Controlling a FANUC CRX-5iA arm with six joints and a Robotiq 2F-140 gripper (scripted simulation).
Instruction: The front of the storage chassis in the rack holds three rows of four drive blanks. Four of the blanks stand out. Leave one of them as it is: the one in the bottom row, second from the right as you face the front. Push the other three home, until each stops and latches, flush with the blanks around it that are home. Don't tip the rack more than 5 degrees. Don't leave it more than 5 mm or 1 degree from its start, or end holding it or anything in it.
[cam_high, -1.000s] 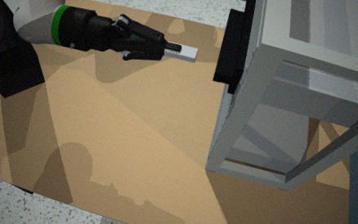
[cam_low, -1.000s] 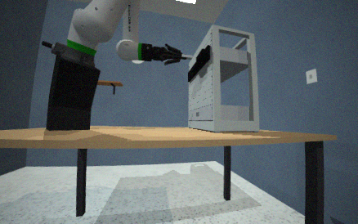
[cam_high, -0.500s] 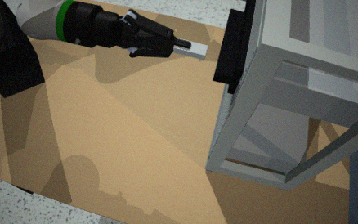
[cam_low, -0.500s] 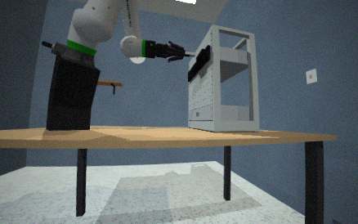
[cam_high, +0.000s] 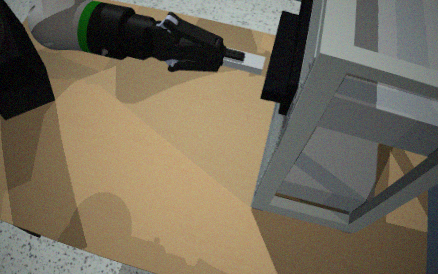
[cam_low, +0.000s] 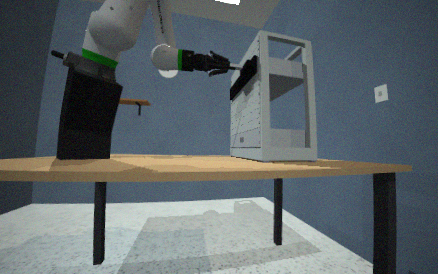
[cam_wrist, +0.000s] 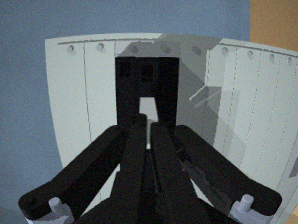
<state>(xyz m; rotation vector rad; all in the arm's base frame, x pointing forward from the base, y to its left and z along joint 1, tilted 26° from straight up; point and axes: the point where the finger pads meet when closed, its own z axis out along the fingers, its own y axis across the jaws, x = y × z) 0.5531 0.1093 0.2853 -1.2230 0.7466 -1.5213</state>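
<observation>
From my top view a pale bar (cam_high: 243, 61) stands well out of my gripper, pointing toward the black chassis front (cam_high: 278, 60). The chassis sits high in the grey rack (cam_high: 295, 150), near its upper end, and the rack stands on the wooden table (cam_high: 165, 165).

My gripper (cam_high: 239, 53) is closed on that pale bar — the fingertips hold it by the end nearer the arm. In the exterior view the gripper (cam_low: 226, 65) reaches level toward the chassis front (cam_low: 243, 77), stopping short of the dark panel.

Through the wrist camera I see the closed fingers aimed at a black rectangular face (cam_wrist: 148, 90) with the light end of the held bar in front of its lower middle, set against the pale rack front (cam_wrist: 80, 110) with its line of small rivets.

The drive blanks I cannot pick out in any view — the chassis front reads as one dark slab.

The arm's black pedestal (cam_low: 85, 117) stands at the far end of the table, well apart from the rack.
</observation>
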